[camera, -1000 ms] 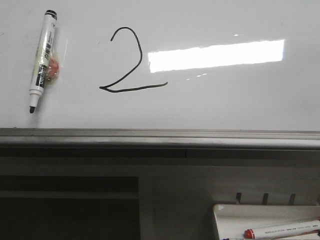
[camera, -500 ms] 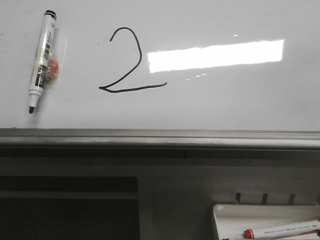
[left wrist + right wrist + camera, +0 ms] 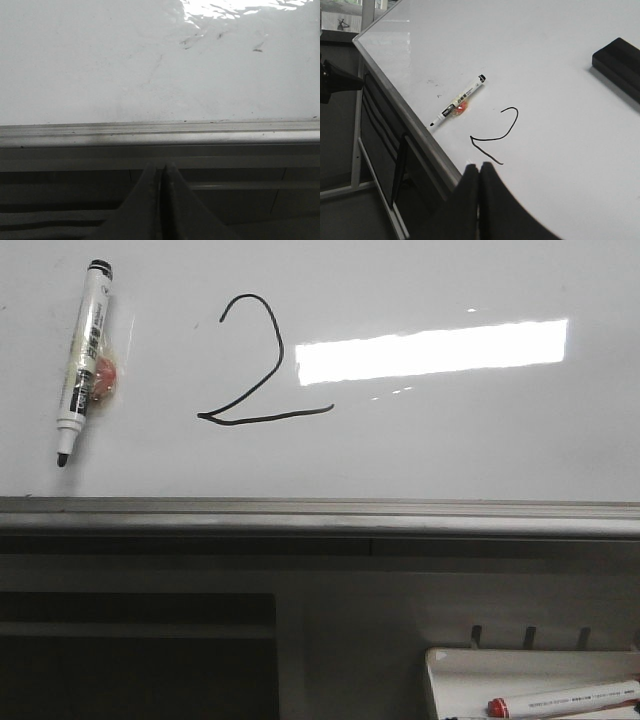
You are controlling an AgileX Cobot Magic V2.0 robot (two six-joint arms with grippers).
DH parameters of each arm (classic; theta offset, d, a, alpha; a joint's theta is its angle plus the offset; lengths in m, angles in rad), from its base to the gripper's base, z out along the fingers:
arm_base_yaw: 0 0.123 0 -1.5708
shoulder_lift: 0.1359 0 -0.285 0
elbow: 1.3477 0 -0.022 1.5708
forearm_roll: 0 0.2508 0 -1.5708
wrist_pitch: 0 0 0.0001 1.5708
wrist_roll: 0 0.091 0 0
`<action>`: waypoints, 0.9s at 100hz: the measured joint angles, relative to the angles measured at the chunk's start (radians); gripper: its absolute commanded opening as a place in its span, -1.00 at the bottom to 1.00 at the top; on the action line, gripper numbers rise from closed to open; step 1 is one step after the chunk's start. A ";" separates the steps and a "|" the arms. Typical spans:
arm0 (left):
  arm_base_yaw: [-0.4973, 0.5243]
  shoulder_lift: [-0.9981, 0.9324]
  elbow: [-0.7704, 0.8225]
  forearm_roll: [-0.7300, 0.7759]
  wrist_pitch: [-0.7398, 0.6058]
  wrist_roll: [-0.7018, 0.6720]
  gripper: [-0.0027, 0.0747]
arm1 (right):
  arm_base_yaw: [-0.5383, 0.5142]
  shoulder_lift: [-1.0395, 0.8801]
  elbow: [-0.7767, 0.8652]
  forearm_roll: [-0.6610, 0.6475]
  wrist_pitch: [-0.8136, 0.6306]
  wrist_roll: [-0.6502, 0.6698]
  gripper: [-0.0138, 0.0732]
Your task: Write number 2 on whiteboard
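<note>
A black hand-drawn number 2 [image 3: 255, 365] stands on the glossy whiteboard [image 3: 450, 450], left of a bright light reflection. The same number 2 [image 3: 495, 134] shows in the right wrist view. A black-capped marker [image 3: 82, 360] lies uncapped on the board left of the digit, tip toward the grey bottom rail [image 3: 320, 512]; the marker [image 3: 458, 106] also shows from the right wrist. My left gripper [image 3: 160, 167] is shut and empty, below the rail. My right gripper [image 3: 479, 169] is shut and empty, over the board's edge near the digit. Neither gripper appears in the front view.
A small white tray [image 3: 440, 680] below the rail at lower right holds a red-capped marker [image 3: 560, 700]. A black eraser [image 3: 617, 65] lies on the board beyond the digit. Dark frame panels [image 3: 140, 650] sit under the rail.
</note>
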 measured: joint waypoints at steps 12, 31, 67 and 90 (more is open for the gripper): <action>0.000 0.000 0.000 -0.002 0.000 0.000 -0.98 | 0.000 0.000 0.000 0.000 0.000 0.000 -0.82; 0.000 0.000 0.000 -0.002 0.000 0.000 -0.98 | 0.000 0.000 0.000 0.000 0.000 0.000 -0.82; 0.000 0.000 0.000 -0.002 0.000 0.000 -0.98 | 0.000 0.000 0.001 -0.008 -0.020 0.041 -0.82; 0.000 0.000 0.000 -0.002 0.000 0.001 -0.98 | -0.100 0.000 0.023 -0.047 -0.092 0.121 -0.82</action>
